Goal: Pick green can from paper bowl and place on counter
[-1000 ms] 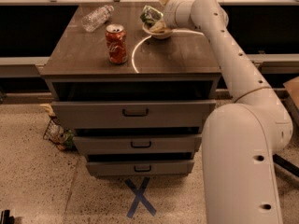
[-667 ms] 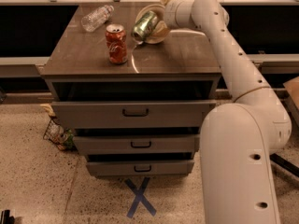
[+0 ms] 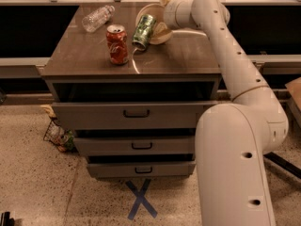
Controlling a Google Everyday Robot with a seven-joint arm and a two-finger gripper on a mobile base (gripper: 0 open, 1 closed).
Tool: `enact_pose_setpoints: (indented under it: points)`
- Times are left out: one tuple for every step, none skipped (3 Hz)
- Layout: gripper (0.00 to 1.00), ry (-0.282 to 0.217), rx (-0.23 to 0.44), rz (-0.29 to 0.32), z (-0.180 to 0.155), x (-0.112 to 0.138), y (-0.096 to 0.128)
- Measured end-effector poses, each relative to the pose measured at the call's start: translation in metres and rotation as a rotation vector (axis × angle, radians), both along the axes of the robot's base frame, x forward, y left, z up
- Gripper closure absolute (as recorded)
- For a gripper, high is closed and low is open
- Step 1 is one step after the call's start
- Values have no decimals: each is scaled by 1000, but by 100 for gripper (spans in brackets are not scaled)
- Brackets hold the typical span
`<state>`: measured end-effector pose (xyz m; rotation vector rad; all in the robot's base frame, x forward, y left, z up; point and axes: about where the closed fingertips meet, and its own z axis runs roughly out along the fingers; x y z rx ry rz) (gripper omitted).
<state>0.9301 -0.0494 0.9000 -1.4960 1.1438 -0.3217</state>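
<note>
The green can (image 3: 143, 30) lies tilted on the counter (image 3: 178, 55), top end pointing back right, its upper part against the paper bowl (image 3: 159, 32). The bowl is tipped up on its edge behind the can, near the counter's back middle. My gripper (image 3: 162, 12) is at the end of the arm reaching in from the right, at the right side of the bowl, fingers around it. Its fingers show beside the bowl. The gripper does not hold the can.
A red soda can (image 3: 117, 44) stands upright just left of the green can. A clear plastic bottle (image 3: 97, 18) lies at the back left corner. The top drawer (image 3: 136, 112) is pulled out a little. A wire basket (image 3: 59, 134) sits on the floor left.
The green can has moved left and forward, out of the bowl's middle, towards the red can. The bowl has tipped up behind it. The arm has shifted slightly left.
</note>
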Motion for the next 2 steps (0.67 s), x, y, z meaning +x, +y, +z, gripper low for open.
enact_pose_setpoints:
  points:
    - [24,8,-6,-3,0,1,1]
    - [11,6,-19,-47,3,8,-3]
